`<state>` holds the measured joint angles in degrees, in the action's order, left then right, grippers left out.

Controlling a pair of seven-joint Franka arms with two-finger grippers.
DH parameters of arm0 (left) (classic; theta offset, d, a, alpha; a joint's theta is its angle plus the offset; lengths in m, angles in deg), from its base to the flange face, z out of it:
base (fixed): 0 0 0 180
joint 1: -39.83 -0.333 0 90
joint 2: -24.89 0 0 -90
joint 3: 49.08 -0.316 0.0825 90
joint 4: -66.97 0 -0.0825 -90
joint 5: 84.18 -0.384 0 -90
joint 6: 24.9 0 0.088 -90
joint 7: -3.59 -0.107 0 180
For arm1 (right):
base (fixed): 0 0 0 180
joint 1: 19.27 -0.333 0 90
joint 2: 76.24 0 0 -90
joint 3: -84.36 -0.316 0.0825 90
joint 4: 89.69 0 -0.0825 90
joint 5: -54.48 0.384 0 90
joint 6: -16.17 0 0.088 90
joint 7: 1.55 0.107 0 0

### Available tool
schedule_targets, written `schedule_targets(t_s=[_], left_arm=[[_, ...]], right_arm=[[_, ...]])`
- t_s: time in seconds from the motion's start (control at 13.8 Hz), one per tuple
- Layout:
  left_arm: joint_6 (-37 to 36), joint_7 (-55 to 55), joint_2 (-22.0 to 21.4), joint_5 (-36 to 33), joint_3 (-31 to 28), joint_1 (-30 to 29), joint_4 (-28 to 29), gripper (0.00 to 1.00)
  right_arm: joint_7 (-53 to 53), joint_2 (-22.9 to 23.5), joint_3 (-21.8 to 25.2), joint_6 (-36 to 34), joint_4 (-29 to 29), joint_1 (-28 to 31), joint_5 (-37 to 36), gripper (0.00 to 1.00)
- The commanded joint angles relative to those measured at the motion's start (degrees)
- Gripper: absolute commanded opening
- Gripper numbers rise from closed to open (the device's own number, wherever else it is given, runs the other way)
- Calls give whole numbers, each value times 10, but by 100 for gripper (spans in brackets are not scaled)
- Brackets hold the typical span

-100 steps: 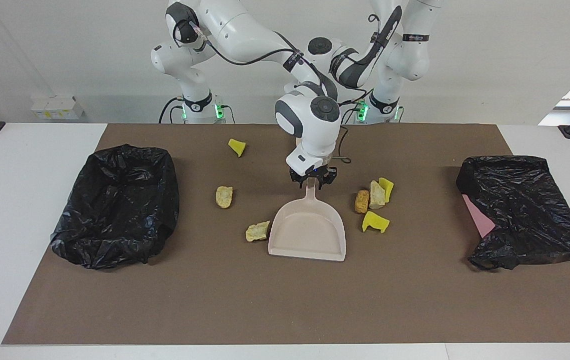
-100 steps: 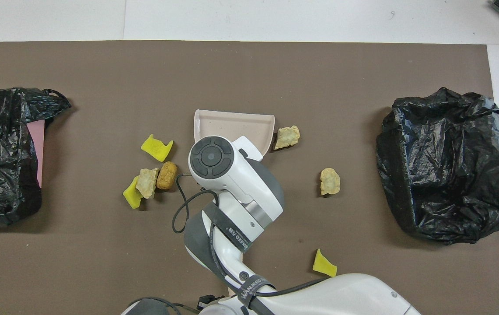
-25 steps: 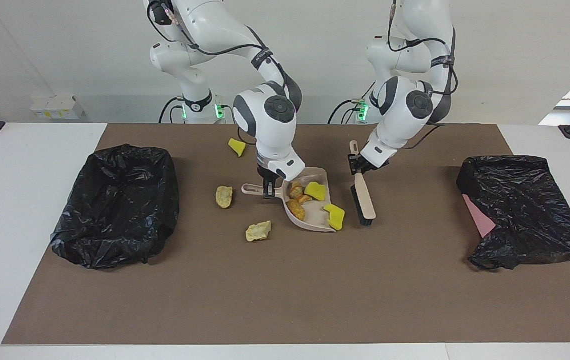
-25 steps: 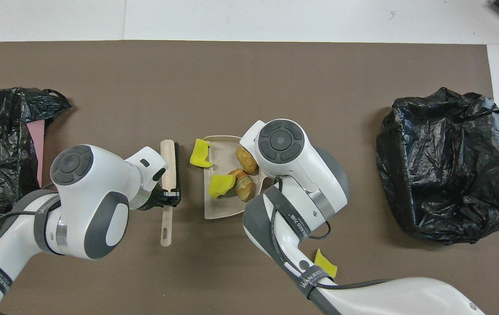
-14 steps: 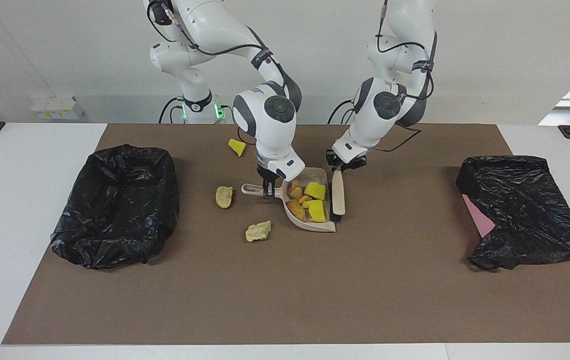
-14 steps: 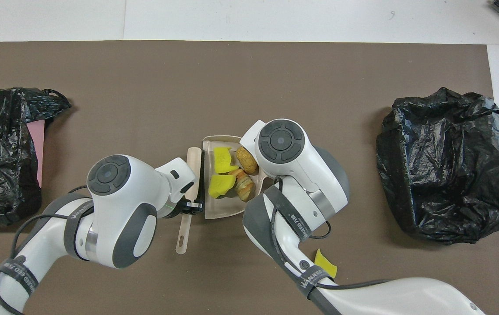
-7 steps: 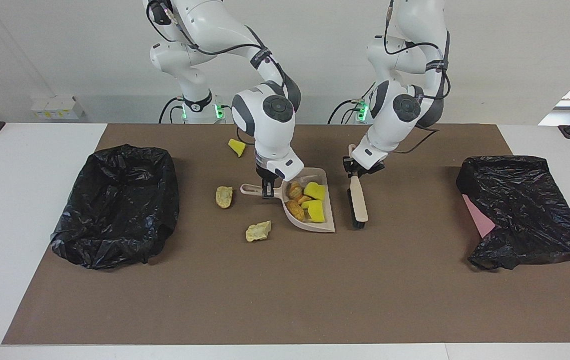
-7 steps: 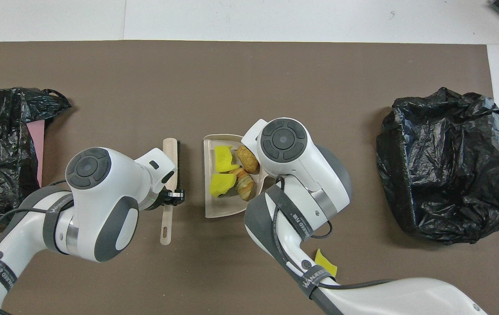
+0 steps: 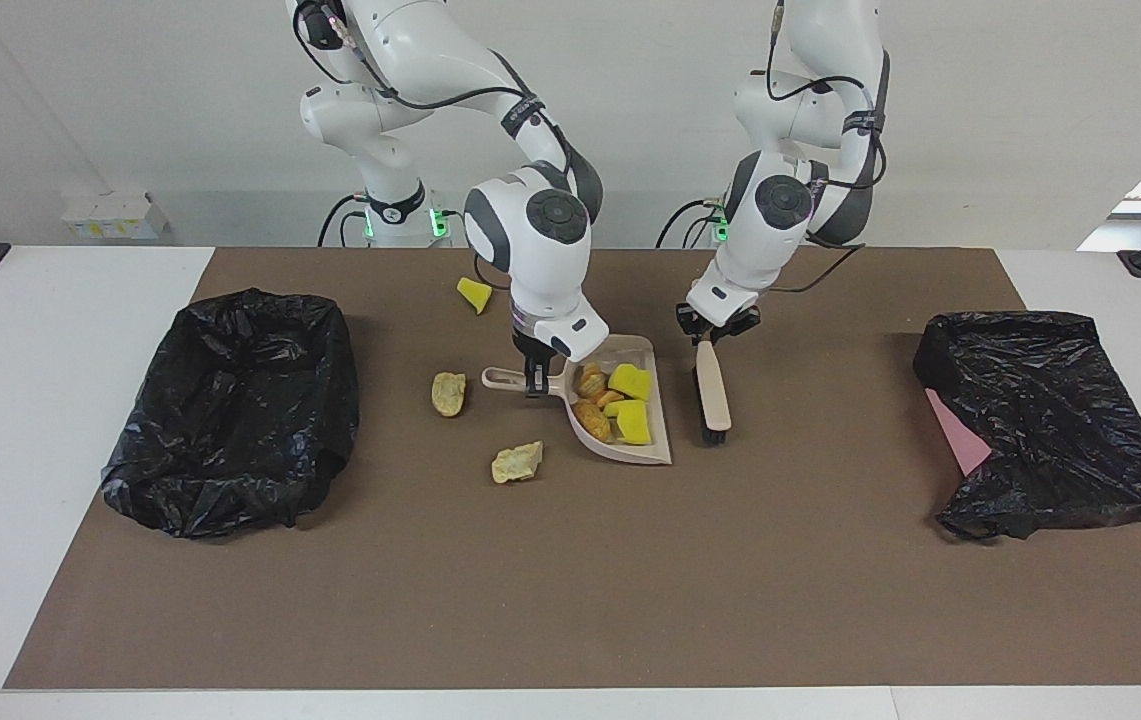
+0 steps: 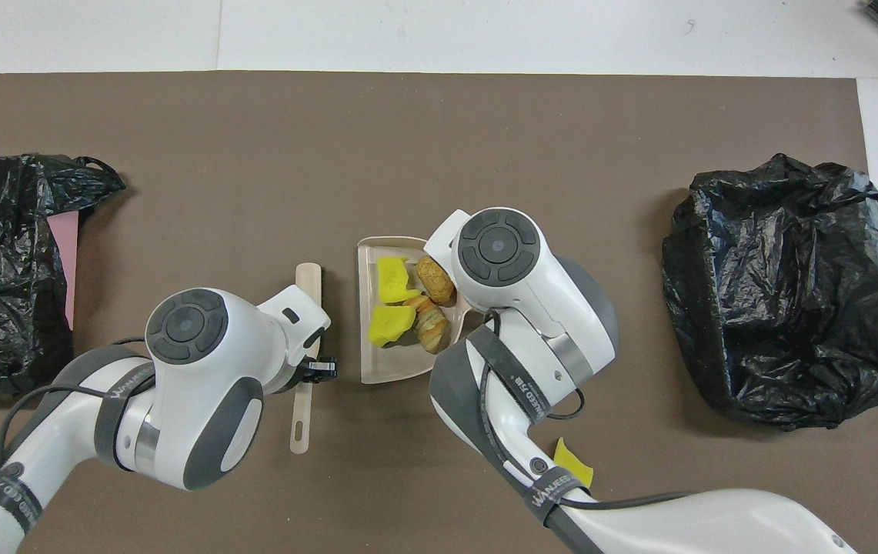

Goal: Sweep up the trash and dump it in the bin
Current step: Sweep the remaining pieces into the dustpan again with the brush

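My right gripper (image 9: 533, 378) is shut on the handle of the beige dustpan (image 9: 664, 438), which lies on the mat holding two yellow sponge bits (image 9: 634, 422) and brown lumps (image 9: 592, 420); the dustpan (image 10: 378, 363) also shows in the overhead view. My left gripper (image 9: 714, 336) is shut on the beige brush (image 9: 713, 392), held beside the pan's mouth, a small gap apart; the gripper (image 10: 320, 370) and the brush (image 10: 307, 278) show from above too. Loose trash on the mat: a yellow sponge (image 9: 475, 293) near the robots, and two tan lumps (image 9: 448, 393) (image 9: 517, 462) beside the pan's handle.
A black-bagged bin (image 9: 235, 410) stands at the right arm's end of the mat. Another black bag (image 9: 1050, 420) with a pink edge lies at the left arm's end. A brown mat (image 9: 570, 580) covers the table.
The brush pushed a yellow sponge into the dustpan, drew away from its mouth, then shifted slightly back toward the pan and the robots. The dustpan has been turned about a quarter turn.
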<state>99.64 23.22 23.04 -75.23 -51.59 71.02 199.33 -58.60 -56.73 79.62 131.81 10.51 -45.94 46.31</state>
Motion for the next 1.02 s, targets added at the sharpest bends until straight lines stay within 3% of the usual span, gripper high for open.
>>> schedule_targets(t_s=[0.0, 0.22, 0.95], left_arm=[[4, 43, -44, -15, -4, 40, 43, 0], [4, 61, -60, -15, -4, 63, 61, 0], [4, 60, -63, -15, -5, 55, 70, 0]], right_arm=[[-11, -13, -4, 4, 9, 6, -1, 0], [-12, -13, -4, 5, 9, 5, 0, 0], [-14, -13, -4, 3, 9, 6, 0, 0]])
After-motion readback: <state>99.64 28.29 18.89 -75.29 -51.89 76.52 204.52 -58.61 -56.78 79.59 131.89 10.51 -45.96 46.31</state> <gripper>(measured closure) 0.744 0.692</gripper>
